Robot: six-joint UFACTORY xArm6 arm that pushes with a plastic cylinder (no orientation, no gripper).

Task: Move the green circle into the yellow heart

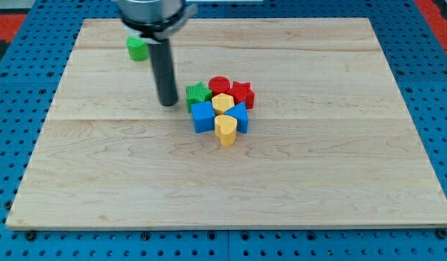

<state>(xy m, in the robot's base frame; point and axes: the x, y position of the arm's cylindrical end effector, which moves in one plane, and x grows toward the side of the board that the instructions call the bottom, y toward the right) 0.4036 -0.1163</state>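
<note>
The green circle (137, 48) sits alone near the view's top left of the wooden board (231, 181). The yellow heart (226, 130) is at the bottom of a tight cluster near the board's middle. My tip (167, 103) stands on the board just left of the cluster, beside the green star (198, 94), and below and right of the green circle. It touches neither the circle nor the heart.
The cluster also holds a red circle (219, 85), a red star (242, 93), a yellow hexagon (223, 103), a blue cube (202, 116) and a blue triangle (239, 116). The rod's dark mount (152, 14) hangs at the view's top.
</note>
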